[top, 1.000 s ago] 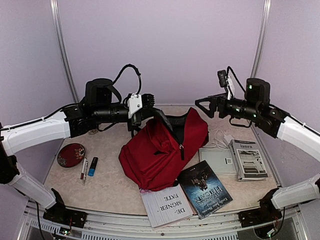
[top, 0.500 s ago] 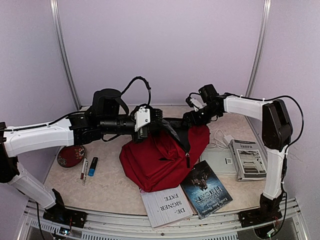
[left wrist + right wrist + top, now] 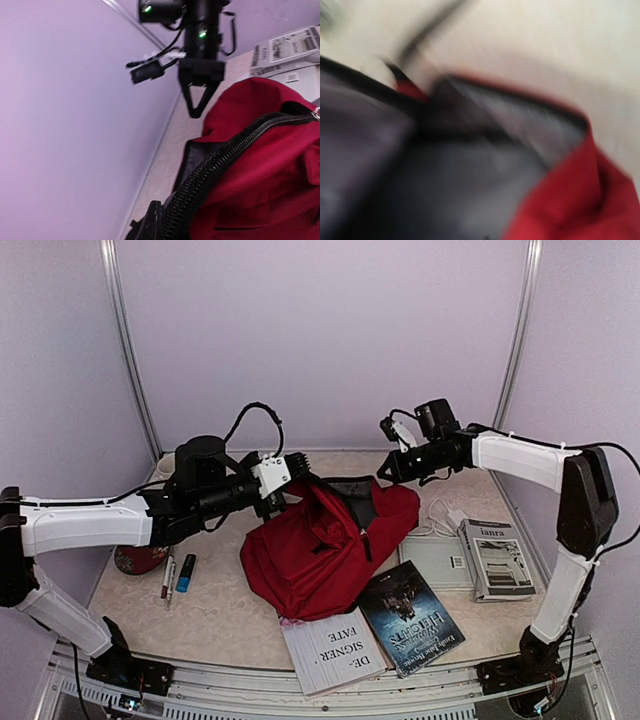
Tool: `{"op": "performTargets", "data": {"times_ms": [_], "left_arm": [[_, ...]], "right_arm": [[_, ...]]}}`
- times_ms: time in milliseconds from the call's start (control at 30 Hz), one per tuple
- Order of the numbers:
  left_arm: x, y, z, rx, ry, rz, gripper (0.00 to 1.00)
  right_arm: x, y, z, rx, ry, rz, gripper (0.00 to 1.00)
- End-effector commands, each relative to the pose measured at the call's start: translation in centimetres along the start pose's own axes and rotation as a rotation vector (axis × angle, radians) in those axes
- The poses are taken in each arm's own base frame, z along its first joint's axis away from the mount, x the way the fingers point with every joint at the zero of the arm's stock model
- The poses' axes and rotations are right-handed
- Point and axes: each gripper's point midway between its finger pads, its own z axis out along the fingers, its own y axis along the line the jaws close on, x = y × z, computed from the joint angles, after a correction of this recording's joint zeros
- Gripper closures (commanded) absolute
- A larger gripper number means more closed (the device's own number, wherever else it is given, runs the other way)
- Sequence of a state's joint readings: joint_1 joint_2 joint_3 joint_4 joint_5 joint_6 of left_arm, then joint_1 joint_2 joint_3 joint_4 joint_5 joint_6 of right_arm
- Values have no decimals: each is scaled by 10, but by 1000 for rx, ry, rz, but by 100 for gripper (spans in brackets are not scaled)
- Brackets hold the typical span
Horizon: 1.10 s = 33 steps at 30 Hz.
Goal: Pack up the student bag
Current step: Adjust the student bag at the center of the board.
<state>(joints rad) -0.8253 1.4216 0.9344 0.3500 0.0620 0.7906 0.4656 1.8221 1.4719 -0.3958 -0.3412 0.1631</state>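
The student bag (image 3: 325, 545) is a dark-red backpack lying mid-table with its top unzipped and grey lining (image 3: 470, 165) showing. My left gripper (image 3: 296, 478) is shut on the bag's black zipper edge (image 3: 210, 175) and holds it up; one of its fingers (image 3: 150, 222) shows beside the zipper. My right gripper (image 3: 386, 475) hangs at the bag's far right rim. In the left wrist view it (image 3: 195, 111) points down, its fingers meeting in a V. Whether it pinches fabric does not show. The right wrist view is blurred.
Two books lie in front of the bag, a white one (image 3: 333, 650) and a dark one (image 3: 408, 618). At its right are a grey tablet (image 3: 437, 562), a stack of printed booklets (image 3: 497, 558) and a white cable (image 3: 440, 515). A red round case (image 3: 135, 558), a pen (image 3: 168, 576) and a blue marker (image 3: 186, 572) lie at the left.
My right arm has swung in from the right to the bag's rim, and its gripper has gone from open to shut. The left gripper has dipped slightly, still holding the zipper edge.
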Motion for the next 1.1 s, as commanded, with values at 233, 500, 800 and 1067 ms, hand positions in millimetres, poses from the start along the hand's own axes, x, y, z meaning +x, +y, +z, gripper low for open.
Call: {"op": "performTargets", "data": {"times_ms": [233,500,800,1067], "left_arm": [[-75,159,-19,-423,-275,156,100],[5,48,-1,-110,-128,145,100],[9,-32,-22,70,-129,62,100],[-3,-41,-26,81,-148,45,100]], "right_arm": [[-31,108,-109,-90,-675,6,100],[117,127,-39,-97,-382,153,99],[82,115,-110,4,-432,-9,13],[-5,30,-88,151,-236,22,0]]}}
